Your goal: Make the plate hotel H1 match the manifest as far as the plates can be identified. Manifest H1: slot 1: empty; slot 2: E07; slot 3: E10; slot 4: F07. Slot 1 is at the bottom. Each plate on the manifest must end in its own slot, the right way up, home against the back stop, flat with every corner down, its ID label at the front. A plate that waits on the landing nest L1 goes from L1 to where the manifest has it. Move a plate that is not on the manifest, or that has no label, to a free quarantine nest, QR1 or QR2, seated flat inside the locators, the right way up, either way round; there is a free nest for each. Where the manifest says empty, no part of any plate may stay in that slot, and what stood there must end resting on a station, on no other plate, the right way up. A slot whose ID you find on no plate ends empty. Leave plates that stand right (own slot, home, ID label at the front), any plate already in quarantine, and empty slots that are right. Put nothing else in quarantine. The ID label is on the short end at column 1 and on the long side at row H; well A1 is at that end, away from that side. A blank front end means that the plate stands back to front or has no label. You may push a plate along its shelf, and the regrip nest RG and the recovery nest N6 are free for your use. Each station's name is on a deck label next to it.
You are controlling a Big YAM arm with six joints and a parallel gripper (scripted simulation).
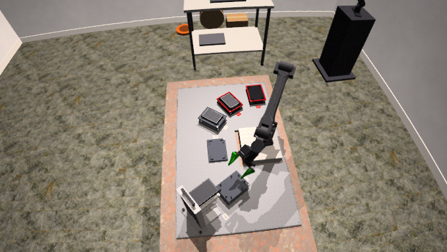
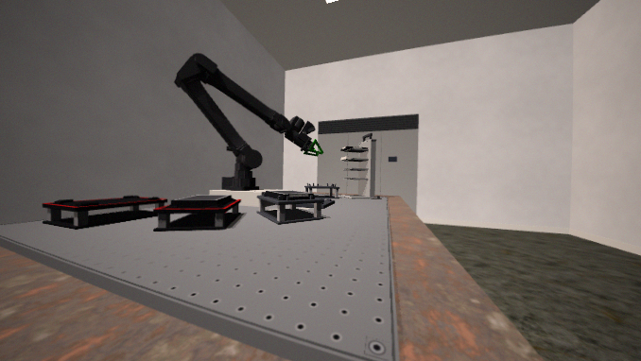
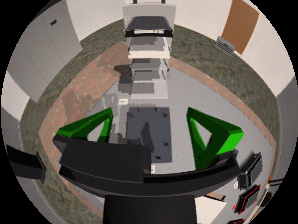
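The plate hotel (image 1: 198,199) stands at the near left of the deck, with a dark plate (image 1: 204,191) in its top slot. In the wrist view the hotel (image 3: 148,36) is straight ahead; its lower shelves look light, and I cannot read any label. My gripper (image 1: 240,165) is open and empty, with green fingers spread wide. It hovers above the deck, over the far edge of an empty dark nest (image 1: 233,187) next to the hotel. A grey nest (image 1: 212,117) holds a plate. One red-edged quarantine nest (image 1: 229,103) holds a plate, the other (image 1: 256,94) is empty.
A flat dark nest (image 1: 217,150) lies mid-deck, left of the arm's pale base block (image 1: 260,145). The deck labels are too small to read. A shelf table (image 1: 227,33) and a black pedestal (image 1: 344,43) stand beyond the table.
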